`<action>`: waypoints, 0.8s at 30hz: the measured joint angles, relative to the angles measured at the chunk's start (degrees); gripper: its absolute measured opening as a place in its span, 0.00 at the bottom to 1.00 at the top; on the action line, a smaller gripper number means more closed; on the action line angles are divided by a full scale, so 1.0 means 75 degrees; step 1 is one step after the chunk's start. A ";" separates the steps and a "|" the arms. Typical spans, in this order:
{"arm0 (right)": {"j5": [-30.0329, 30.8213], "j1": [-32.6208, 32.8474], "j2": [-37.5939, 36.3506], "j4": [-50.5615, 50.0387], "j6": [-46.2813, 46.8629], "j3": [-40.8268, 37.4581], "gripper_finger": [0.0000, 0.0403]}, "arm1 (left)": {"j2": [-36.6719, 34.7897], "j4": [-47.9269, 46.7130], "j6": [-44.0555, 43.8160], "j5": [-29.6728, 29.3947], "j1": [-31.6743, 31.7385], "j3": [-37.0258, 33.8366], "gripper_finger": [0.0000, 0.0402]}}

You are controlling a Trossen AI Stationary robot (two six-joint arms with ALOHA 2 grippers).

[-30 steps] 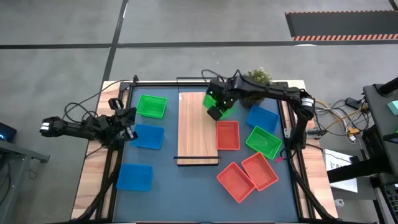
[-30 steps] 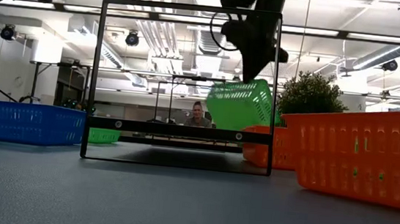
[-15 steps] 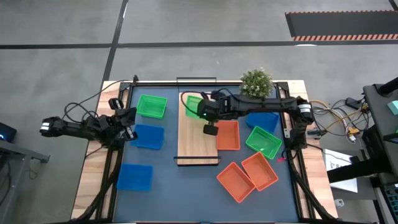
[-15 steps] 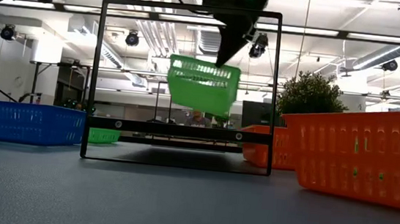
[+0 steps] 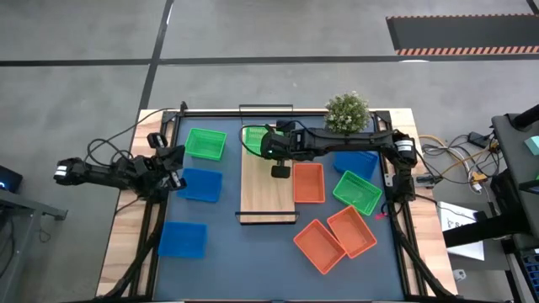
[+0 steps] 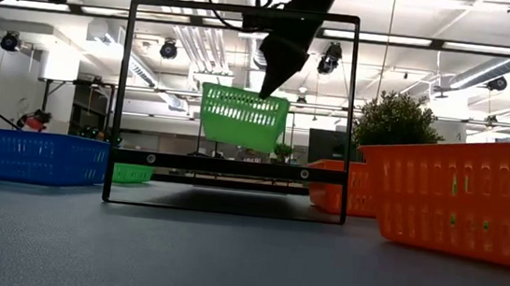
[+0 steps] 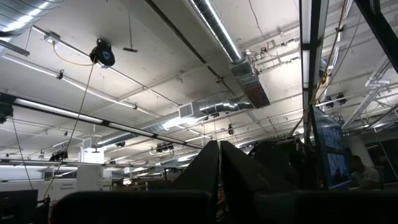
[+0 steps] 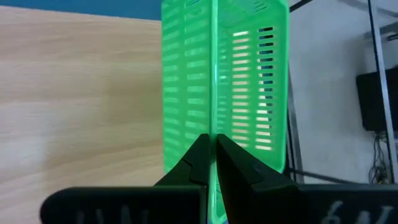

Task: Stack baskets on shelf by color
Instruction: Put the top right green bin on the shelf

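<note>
Right gripper (image 5: 271, 143) sits upper centre of the high view, over the far end of the shelf (image 5: 268, 189), fingers (image 8: 205, 163) pinched on the rim of a green basket (image 5: 255, 137). In the low view that held green basket (image 6: 242, 117) hangs tilted in the air, centre frame, above the shelf board and inside the black frame (image 6: 244, 11). Right wrist view: fingers closed narrow on the basket's wall (image 8: 214, 81), with the light wood of the shelf (image 8: 81, 93) beside it.

Left gripper (image 5: 173, 168) rests at the left edge of the desk (image 5: 253, 252), mid-left of the high view, fingers (image 7: 208, 165) pressed together and holding nothing; its wrist view points up at the ceiling.

Other baskets on the desk, high view:
- second green basket (image 5: 205, 144), upper left of the shelf
- third green basket (image 5: 357, 192), right of centre
- blue basket (image 5: 199, 184), just left of the shelf
- blue basket (image 5: 183, 239), lower left
- blue basket (image 5: 355, 162), right, partly under the right arm
- red-orange basket (image 5: 308, 183), touching the shelf's right edge
- two red-orange baskets (image 5: 335, 237), lower right, touching each other

Potted plant (image 5: 346, 111) at the top edge of the desk, right of the shelf.
</note>
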 joint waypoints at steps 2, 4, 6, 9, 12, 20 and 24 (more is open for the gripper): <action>-0.0002 -0.0055 0.0104 0.0041 -0.0035 0.0000 0.03 | 0.0000 0.0000 -0.0002 -0.0001 0.0000 0.0000 0.00; -0.0005 -0.0103 0.0199 0.0133 -0.0048 -0.0002 0.03 | 0.0000 0.0000 0.0001 -0.0001 0.0000 0.0000 0.00; 0.0010 -0.0115 0.0327 0.0273 -0.0078 -0.0003 0.03 | 0.0000 0.0001 0.0001 -0.0001 0.0001 0.0000 0.00; 0.0048 -0.0144 0.0457 0.0453 -0.0072 -0.0003 0.03 | 0.0013 0.0007 -0.0002 -0.0002 0.0001 0.0000 0.00; 0.0266 -0.0154 0.0578 0.0577 -0.0110 -0.0003 0.03 | 0.0021 -0.0004 0.0001 -0.0013 0.0000 0.0000 0.00; 0.0424 -0.0254 0.0874 0.0645 -0.0308 -0.0003 0.03 | 0.0029 -0.0003 0.0001 -0.0030 0.0002 -0.0003 0.00; 0.0424 -0.0305 0.0880 0.0646 -0.0517 -0.0003 0.03 | 0.0029 -0.0003 -0.0001 -0.0033 0.0000 -0.0003 0.00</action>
